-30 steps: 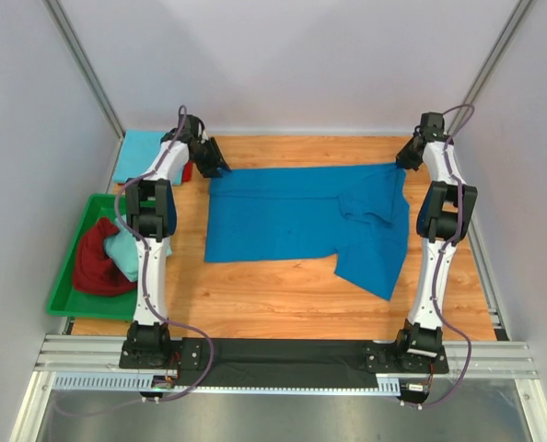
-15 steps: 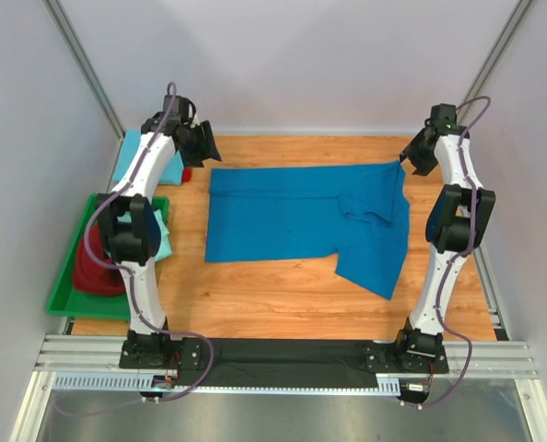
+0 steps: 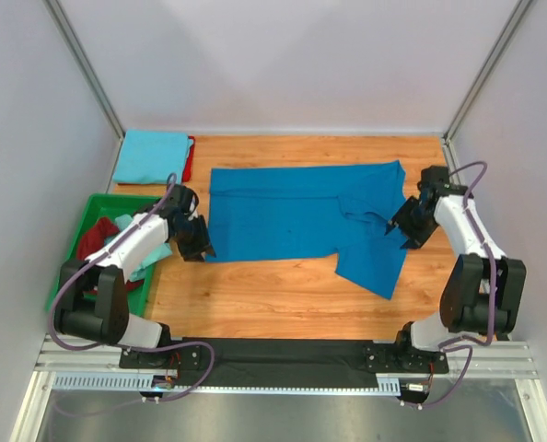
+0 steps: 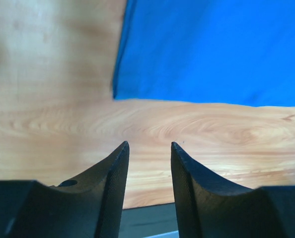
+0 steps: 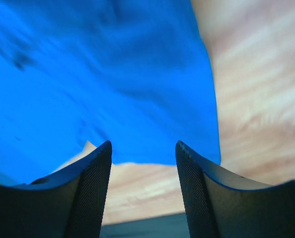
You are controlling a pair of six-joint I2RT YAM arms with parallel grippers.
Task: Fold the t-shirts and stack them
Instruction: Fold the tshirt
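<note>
Left gripper [image 3: 198,245]: low over the table [image 3: 283,295], just off the near-left corner of the blue shirt [image 3: 301,216]. In the wrist view, the gripper [image 4: 148,146] has its jaws apart with nothing between them. There is bare wood under the fingers [image 4: 112,173], and the shirt [image 4: 212,49] corner is just ahead, not touched.

Right gripper [image 3: 395,227]: at the shirt's right edge, about mid-depth on the table. In the wrist view, the gripper [image 5: 143,144] is also spread and empty. The shirt [image 5: 112,84] fills most of the frame ahead and its hem runs just past the fingertips. The frame is blurred, but the pads [image 5: 90,183] are above the cloth, not touching it.

Blue shirt: flat on the table, centre to right, long side running left-right. The right part is doubled over itself with creases. One flap hangs toward the near edge on the right side, and the left half is smooth.

Tray [image 3: 60,287]: green, at the left edge of the table, partly hidden by the left arm [image 3: 140,241]. It holds a maroon shirt [image 3: 94,238] and an aqua shirt [image 3: 124,224], both bunched and unfolded.

Far-left corner: a sky-blue shirt [image 3: 149,155], folded flat. It sits on a red shirt [image 3: 190,158], of which only a strip shows at the right side. This stack is just left of the blue shirt, with a narrow gap, and beyond the left gripper.
</note>
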